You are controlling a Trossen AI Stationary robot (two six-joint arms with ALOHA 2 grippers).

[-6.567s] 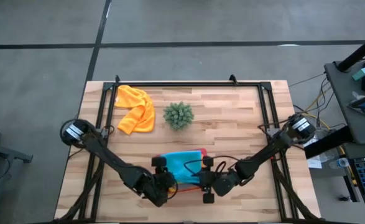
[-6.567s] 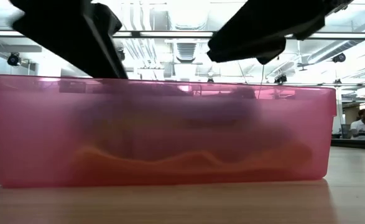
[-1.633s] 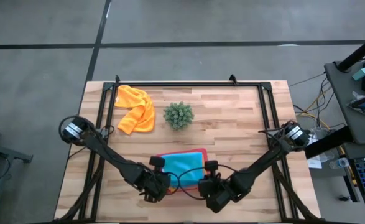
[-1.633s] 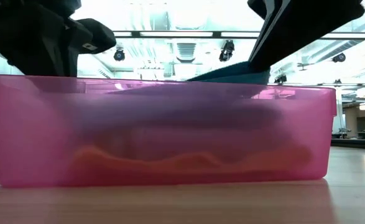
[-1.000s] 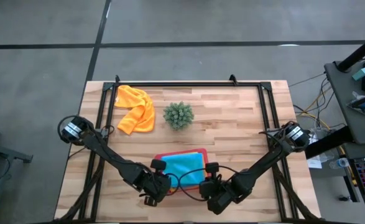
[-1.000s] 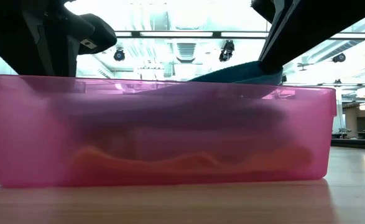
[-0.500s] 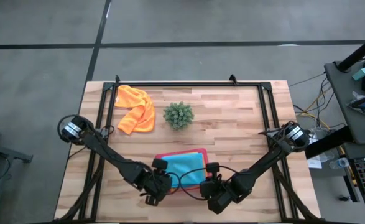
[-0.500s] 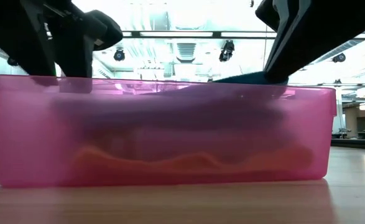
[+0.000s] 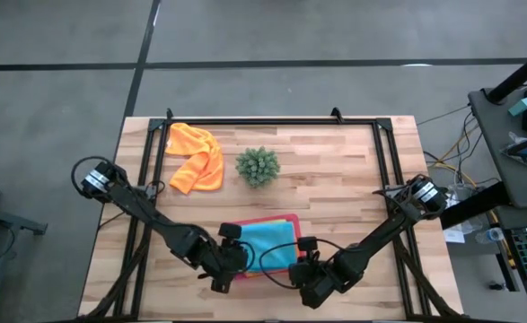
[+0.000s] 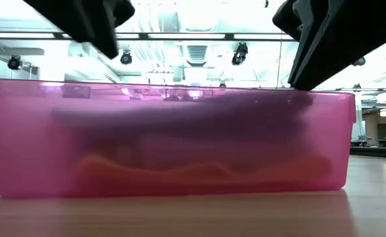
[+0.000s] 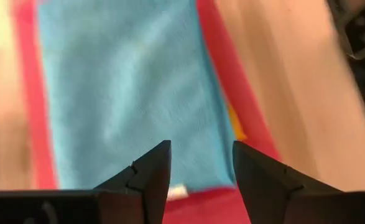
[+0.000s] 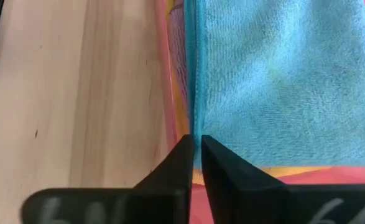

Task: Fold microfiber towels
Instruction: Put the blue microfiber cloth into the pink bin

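High view: the pink tray sits at the table's near middle with the light blue towel laid flat on top of its contents. The left gripper hangs over the tray's near left corner, the right gripper at its near right corner. The orange towel lies crumpled at the far left, well apart, beside the spiky green plant.

Low view: the tray wall fills the frame; dark and orange layers of cloth show dimly through it, and both arms hang above the rim.

Left wrist view: the left gripper has its fingers spread with nothing between them, clear above the blue towel.

Right wrist view: the right gripper has its fingers nearly together, pinching the blue towel's edge next to the tray's rim.

Step in hand: by my reading, placing the folded blue towel in the tray; the left side is let go, the right is not yet free.

Next move: the right gripper should spread its fingers and rise, then an arm should reach for the orange towel.
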